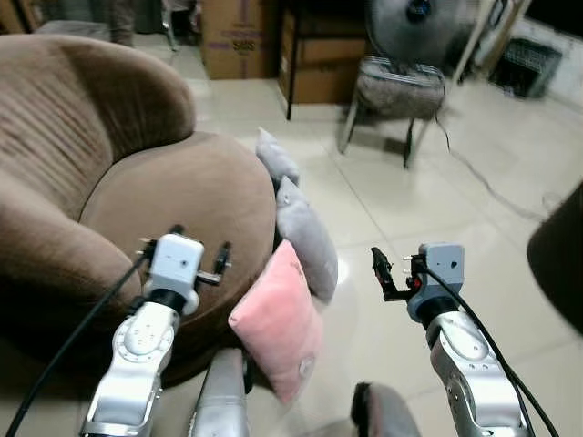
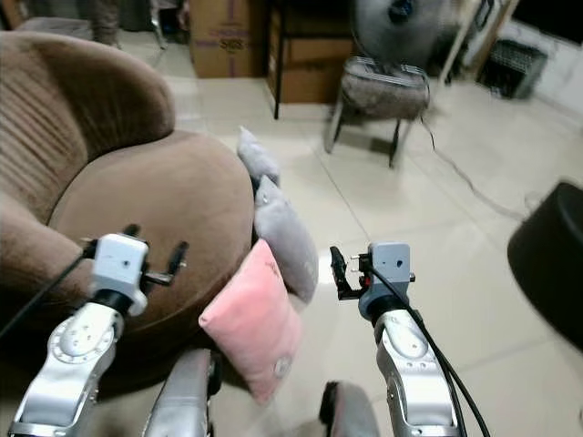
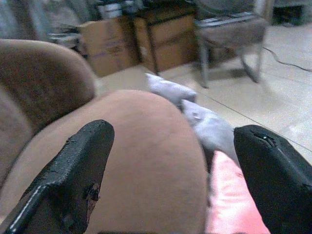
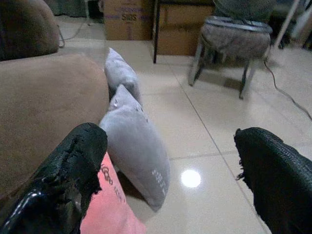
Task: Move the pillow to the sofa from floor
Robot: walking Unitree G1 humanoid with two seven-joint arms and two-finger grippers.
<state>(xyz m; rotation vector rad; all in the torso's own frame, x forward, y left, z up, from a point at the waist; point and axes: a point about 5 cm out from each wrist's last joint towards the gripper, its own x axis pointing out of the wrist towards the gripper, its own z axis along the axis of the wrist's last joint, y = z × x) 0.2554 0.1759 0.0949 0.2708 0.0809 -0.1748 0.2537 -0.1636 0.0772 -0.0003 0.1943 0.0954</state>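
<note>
Stool (image 1: pixel 398 86) — cardboard boxes (image 1: pixel 239 36) (behind)

Pale tiled floor (image 1: pixel 383 200) — pink pillow (image 1: pixel 278 320) and two grey pillows (image 1: pixel 305 235) propped against the brown sofa (image 1: pixel 137 191).

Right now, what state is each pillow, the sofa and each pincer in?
Pink pillow: upright on the floor, leaning against the sofa front.
Near grey pillow: on the floor, leaning on the sofa.
Far grey pillow: on the floor beside the sofa.
Sofa: no pillow on its seat.
Left pincer: open, holding nothing, above the seat.
Right pincer: open, holding nothing, over the floor.
</note>
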